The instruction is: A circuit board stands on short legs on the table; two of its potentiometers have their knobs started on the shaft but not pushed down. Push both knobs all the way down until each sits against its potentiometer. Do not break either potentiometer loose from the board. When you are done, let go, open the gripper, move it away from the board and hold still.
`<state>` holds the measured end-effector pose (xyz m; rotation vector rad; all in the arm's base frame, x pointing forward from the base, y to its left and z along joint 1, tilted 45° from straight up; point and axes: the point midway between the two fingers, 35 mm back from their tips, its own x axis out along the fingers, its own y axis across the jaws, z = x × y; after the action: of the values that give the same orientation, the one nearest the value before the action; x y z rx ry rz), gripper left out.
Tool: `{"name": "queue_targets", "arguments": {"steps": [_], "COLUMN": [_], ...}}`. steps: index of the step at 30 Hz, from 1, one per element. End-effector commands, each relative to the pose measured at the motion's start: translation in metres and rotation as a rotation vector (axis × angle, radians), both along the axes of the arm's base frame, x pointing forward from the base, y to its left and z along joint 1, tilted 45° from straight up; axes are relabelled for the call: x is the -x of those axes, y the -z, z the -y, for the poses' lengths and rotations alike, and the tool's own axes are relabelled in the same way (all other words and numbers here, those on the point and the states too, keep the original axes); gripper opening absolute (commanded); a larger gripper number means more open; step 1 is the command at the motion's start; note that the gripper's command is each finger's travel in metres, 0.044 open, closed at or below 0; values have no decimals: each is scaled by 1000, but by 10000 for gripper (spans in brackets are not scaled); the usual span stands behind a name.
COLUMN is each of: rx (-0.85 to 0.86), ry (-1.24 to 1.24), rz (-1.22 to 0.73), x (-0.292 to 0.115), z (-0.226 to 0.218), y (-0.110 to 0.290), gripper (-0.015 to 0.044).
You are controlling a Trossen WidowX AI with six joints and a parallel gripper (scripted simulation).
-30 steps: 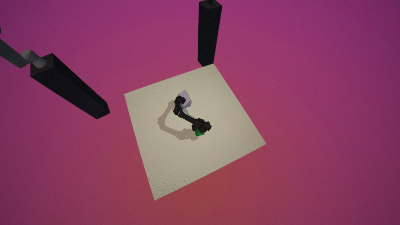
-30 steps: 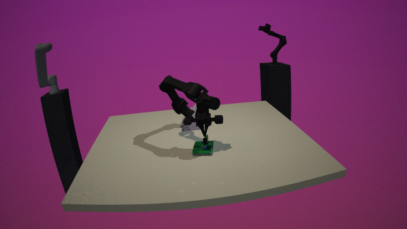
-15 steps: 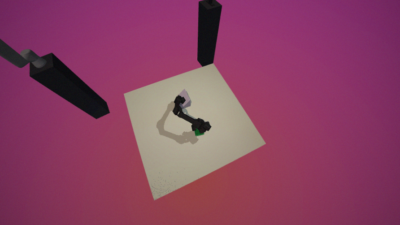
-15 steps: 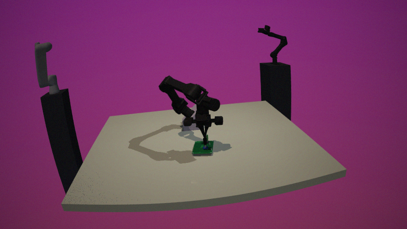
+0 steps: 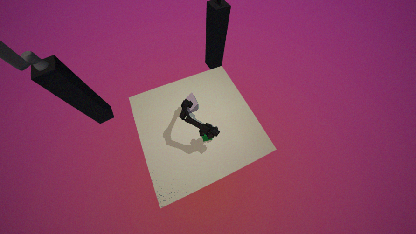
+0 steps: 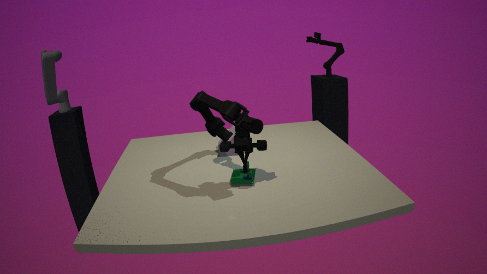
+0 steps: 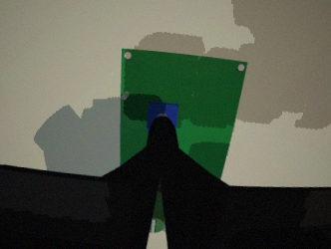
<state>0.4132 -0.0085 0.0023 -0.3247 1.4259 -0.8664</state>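
Note:
The green circuit board [image 5: 207,138] [image 6: 235,179] [image 7: 198,85] stands near the middle of the table [image 5: 232,116] [image 6: 306,187]. A blue potentiometer [image 6: 245,177] [image 7: 165,109] sits on it. My gripper [image 6: 244,169] [image 7: 162,147] is shut, with its fingers together, and points straight down. Its tips are right over the blue potentiometer and hide the knob there. In the wrist view the fingers cover the near part of the board, so I can see the second knob only in the gap between them. In the top view the wrist hides most of the board.
Two tall black pillars stand off the table, one at the back corner [image 5: 217,31] [image 6: 328,102] and one to the left [image 5: 72,90] [image 6: 69,153], each with a small camera arm. A pale block [image 5: 194,104] sits at the arm's base.

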Motion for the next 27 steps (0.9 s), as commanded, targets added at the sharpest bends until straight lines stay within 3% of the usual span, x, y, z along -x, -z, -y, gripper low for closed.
{"name": "queue_targets", "arguments": {"steps": [1,27], "rx": [3,3], "ry": [-4,-4], "rz": [-3,-3], "x": [0,1], "z": [1,3], "y": [1,3], "gripper": [0,0]}}
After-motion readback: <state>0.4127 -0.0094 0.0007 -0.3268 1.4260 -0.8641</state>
